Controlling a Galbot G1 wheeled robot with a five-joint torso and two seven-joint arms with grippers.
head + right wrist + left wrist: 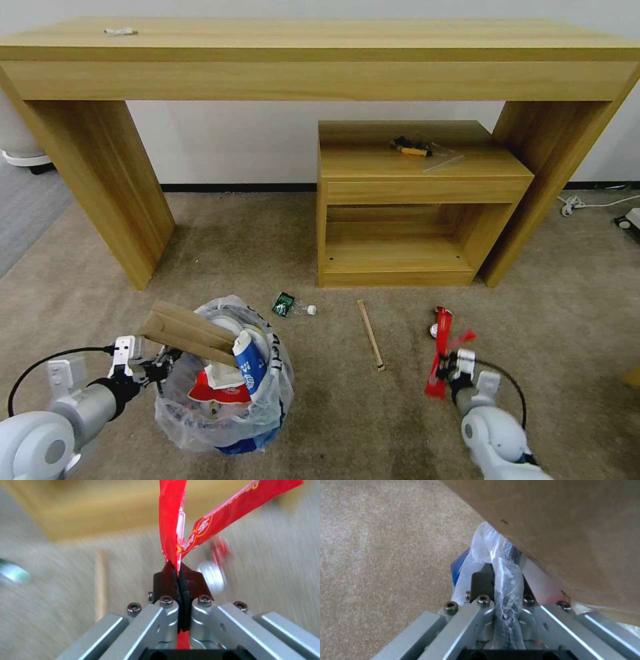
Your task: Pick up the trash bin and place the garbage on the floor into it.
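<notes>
The blue trash bin (250,443), lined with a crinkly plastic bag (486,542), is at the lower left, holding a cardboard piece (187,330), a blue carton (250,363) and a red-white cup (220,392). My left gripper (162,368) (501,580) is shut on the bin's bagged rim, under the cardboard (570,530). My right gripper (445,365) (180,573) is shut on a red wrapper (440,347) (170,525), held above the carpet floor (333,413). On the floor lie a small bottle (291,305), a stick (371,335) and a red can (435,328) just beyond the wrapper.
A long wooden desk (320,60) spans the back, its legs (107,180) standing on the carpet. A low wooden cabinet (413,200) under it carries a black-yellow item in a clear bag (413,147). Cables (587,200) lie at the far right, grey carpet (27,207) at the left.
</notes>
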